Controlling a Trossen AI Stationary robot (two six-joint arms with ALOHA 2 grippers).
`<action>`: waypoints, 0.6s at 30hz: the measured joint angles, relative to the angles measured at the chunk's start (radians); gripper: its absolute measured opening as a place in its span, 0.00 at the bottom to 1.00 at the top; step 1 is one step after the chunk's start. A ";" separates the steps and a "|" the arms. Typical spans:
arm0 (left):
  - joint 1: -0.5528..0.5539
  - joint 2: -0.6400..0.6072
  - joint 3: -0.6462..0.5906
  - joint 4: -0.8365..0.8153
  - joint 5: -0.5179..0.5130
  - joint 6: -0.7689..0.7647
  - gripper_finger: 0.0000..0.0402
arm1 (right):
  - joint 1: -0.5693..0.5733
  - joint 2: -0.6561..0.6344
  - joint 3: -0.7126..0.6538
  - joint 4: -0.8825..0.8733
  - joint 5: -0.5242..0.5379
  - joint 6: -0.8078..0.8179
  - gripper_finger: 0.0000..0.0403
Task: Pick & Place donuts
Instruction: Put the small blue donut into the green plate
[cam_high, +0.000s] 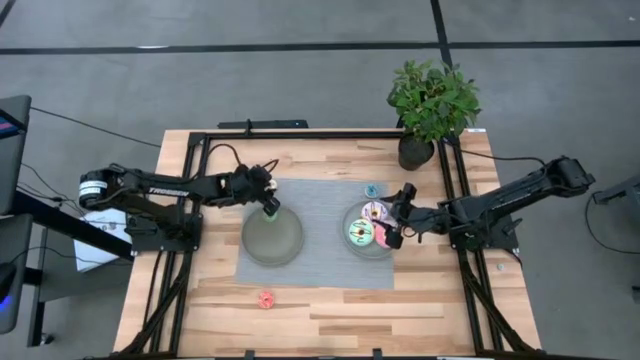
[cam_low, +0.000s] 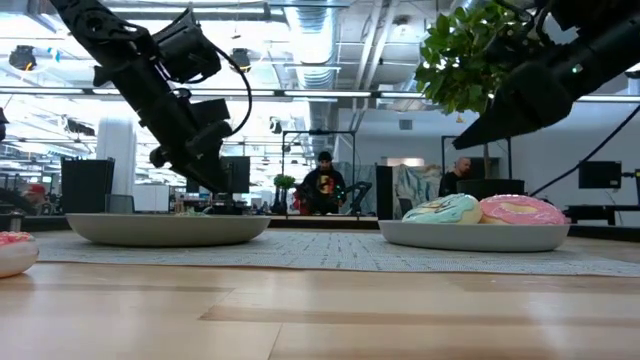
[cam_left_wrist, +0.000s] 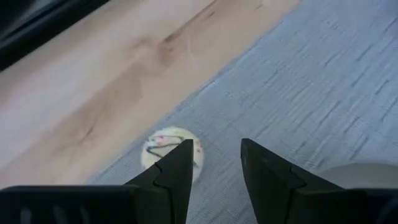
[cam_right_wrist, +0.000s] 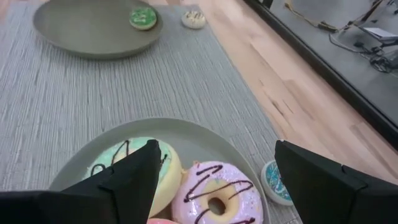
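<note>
My left gripper (cam_left_wrist: 216, 144) hangs open over the grey mat by the far rim of the left plate (cam_high: 272, 240), with nothing between its fingers. Just beyond its fingers a small pale donut (cam_left_wrist: 163, 147) lies on the mat. A small green donut (cam_right_wrist: 143, 17) lies on the left plate near that rim. My right gripper (cam_right_wrist: 227, 180) stands wide open above the right plate (cam_right_wrist: 186, 127), which holds a mint-green donut (cam_right_wrist: 127, 165), a white-lilac donut (cam_right_wrist: 217, 193) and a pink donut (cam_low: 522, 210). A small blue donut (cam_right_wrist: 273, 180) lies on the mat beside that plate.
A small red donut (cam_high: 265, 298) lies on the bare wood near the table's front edge. A potted plant (cam_high: 432, 100) stands at the far right corner. The grey mat (cam_high: 320, 215) spans the middle of the table under both plates.
</note>
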 joint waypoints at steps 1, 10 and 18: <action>0.012 0.000 0.000 0.003 0.007 0.010 0.32 | 0.000 0.008 0.000 0.003 0.000 0.000 0.76; 0.101 0.000 0.000 0.103 0.176 0.160 0.32 | 0.000 0.022 0.000 0.012 0.004 -0.008 0.76; 0.113 0.000 -0.001 0.159 0.209 0.210 0.32 | 0.000 0.020 0.002 0.015 0.078 -0.010 0.76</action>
